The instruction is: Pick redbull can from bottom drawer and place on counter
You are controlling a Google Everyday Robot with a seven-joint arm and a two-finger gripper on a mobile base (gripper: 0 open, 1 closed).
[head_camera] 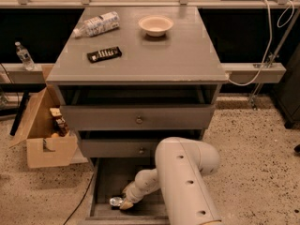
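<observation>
Down in the pulled-out bottom drawer (105,179), the robot's gripper (125,203) sits at the front left of the grey floor, right against the redbull can (115,201). The small shiny can lies close to the drawer's front edge, just left of the gripper's tan tip. Whether the gripper has closed on the can or merely touches it cannot be told from this angle. The bulky white arm (185,182) fills the lower centre of the view and bends leftward into the drawer, covering much of its right side.

Above, the middle drawer (117,149) and the top drawer (103,118), each with a round knob, stand slightly out from the cabinet. The counter (178,60) carries three things: a clear plastic bottle (96,24) with a white label lying on its side at the back left, a pale bowl (155,25) upright near the back centre, and a flat black packet (104,54) nearer the front left. All three are well apart from one another.

Beside the cabinet, at left, an open cardboard box (44,142) rests on the speckled floor (253,158). A small bottle (23,55) stands on a ledge farther left, and a white cable (263,43) loops down at the right.
</observation>
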